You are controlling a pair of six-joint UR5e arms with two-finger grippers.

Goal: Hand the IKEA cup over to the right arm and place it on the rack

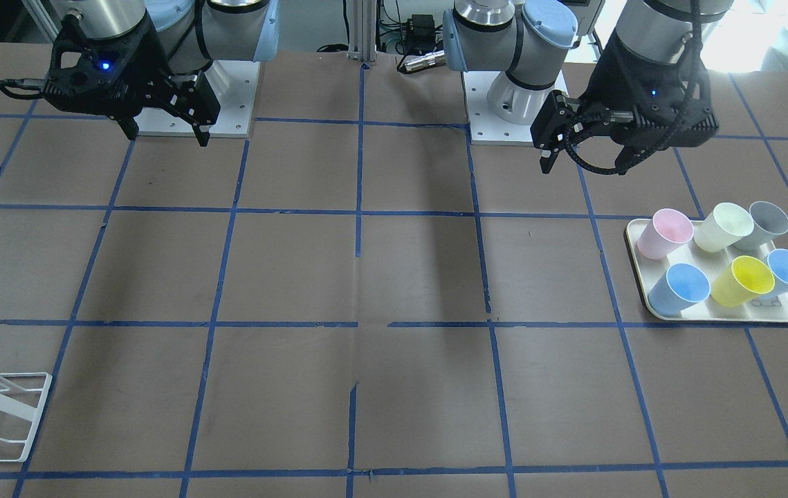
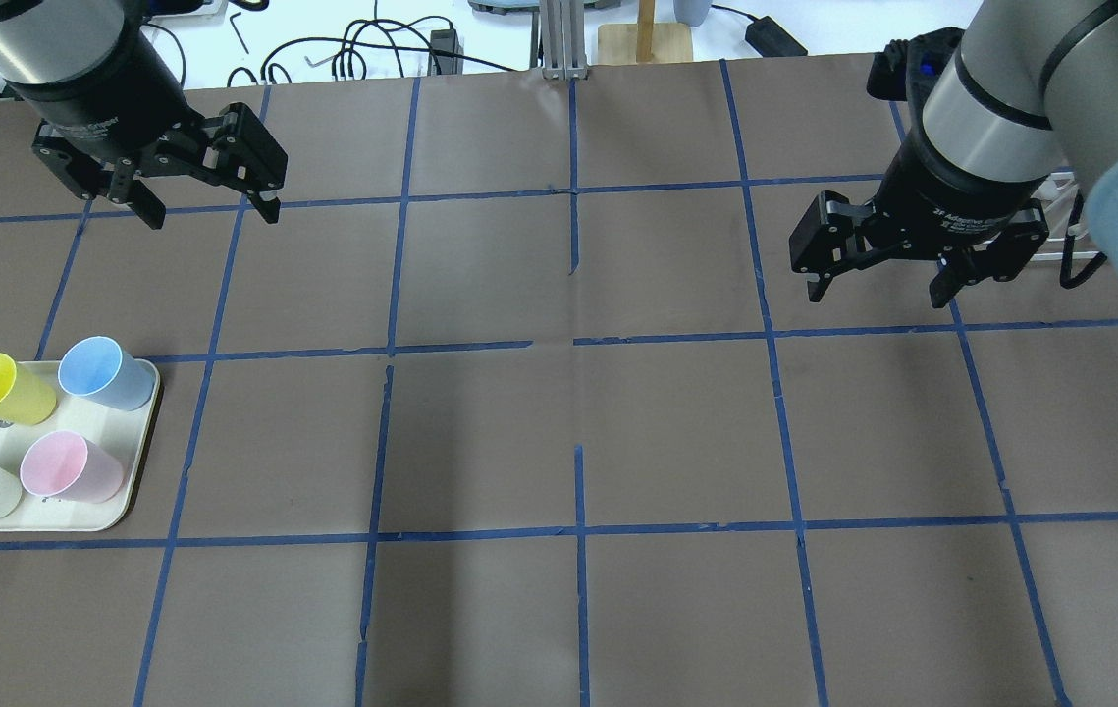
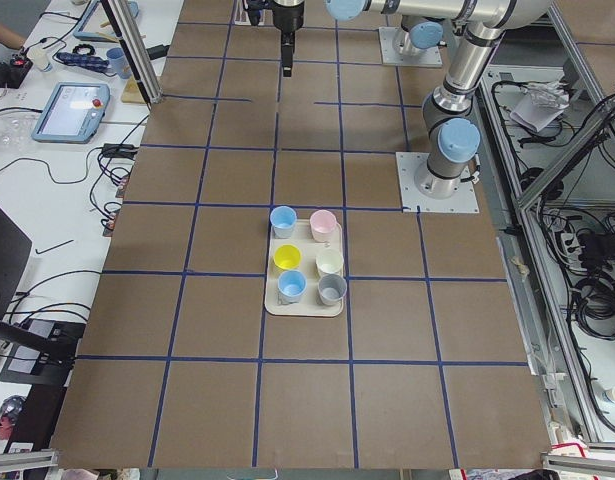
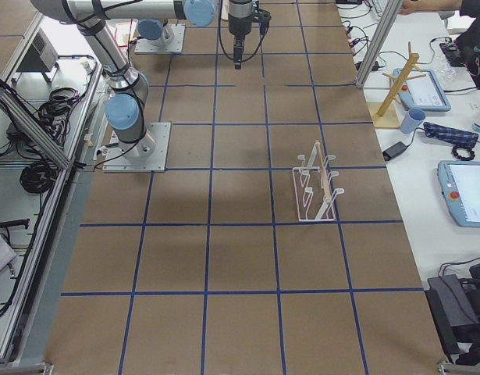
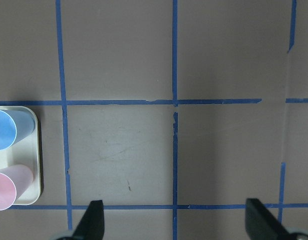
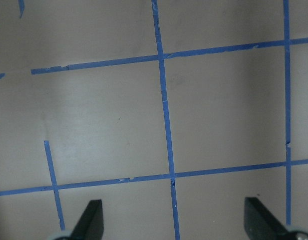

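Overhead exterior shows the left end effector (image 2: 212, 214) and right end effector (image 2: 875, 293) released, fingers spread, empty above the surface (image 2: 559, 442). The IKEA cup (image 2: 73, 466) sits on the tray (image 2: 144, 432), well apart from the rack (image 4: 316, 187).

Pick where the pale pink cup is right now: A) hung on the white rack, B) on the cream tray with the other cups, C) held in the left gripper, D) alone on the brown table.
B: the IKEA cup stands mouth-up on the tray.
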